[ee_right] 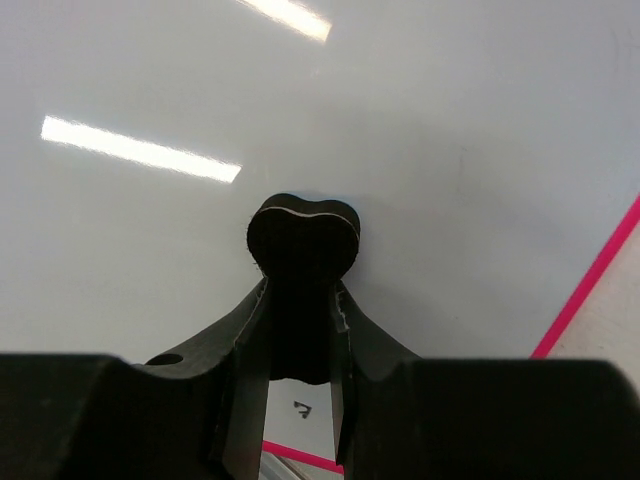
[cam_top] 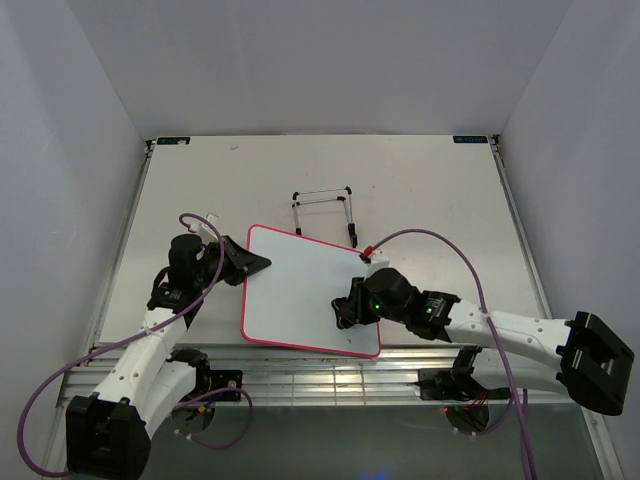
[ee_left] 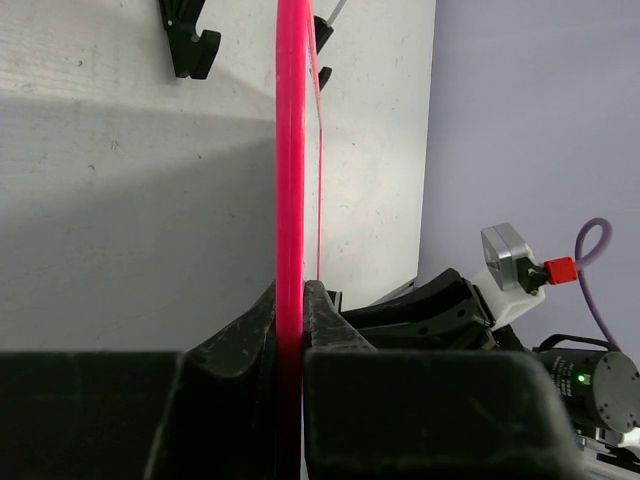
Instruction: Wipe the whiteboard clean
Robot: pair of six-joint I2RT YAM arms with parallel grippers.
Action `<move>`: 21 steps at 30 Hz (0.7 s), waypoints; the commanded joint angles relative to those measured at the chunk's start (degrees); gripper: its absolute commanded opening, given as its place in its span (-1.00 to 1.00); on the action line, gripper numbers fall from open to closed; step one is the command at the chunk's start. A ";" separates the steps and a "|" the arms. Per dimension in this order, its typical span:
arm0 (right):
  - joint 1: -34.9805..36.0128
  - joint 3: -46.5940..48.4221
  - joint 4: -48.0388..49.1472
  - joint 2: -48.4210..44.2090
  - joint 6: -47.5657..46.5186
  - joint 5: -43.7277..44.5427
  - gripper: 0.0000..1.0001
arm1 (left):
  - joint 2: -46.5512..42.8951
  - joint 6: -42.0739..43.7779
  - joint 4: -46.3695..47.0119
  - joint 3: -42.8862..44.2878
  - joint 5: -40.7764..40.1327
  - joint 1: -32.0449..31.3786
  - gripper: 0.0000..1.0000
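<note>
With right gripper (ee_right: 300,300) pinching the eraser (ee_right: 303,235), press flat on the whiteboard (ee_right: 450,150) and sweep toward the small mark (ee_right: 300,407). Brace with left gripper (ee_left: 291,300) clamped on the pink frame (ee_left: 291,150).

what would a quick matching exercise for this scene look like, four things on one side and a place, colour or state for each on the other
Things:
1. left gripper
2. right gripper
3. eraser
4. wire stand

Descriptions:
a. black, bone-shaped
b. beyond the whiteboard's far edge
c. shut on the whiteboard's pink frame
d. shut on the eraser

Pairs: 1-c, 2-d, 3-a, 4-b
</note>
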 commanded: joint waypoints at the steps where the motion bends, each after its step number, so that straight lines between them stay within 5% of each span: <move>1: -0.91 -9.88 -13.18 -0.26 0.51 -0.20 -0.84 | -2.00 1.23 5.46 0.31 0.97 -0.26 -1.00; 12: -8.38 -17.46 -11.59 -9.75 4.73 -2.05 -0.84 | -2.61 1.14 5.73 -0.48 1.32 -0.35 -1.00; 21: -8.83 -12.46 -21.78 -19.32 3.95 -1.96 -0.84 | -2.70 0.96 5.90 -0.92 1.14 -0.26 -1.00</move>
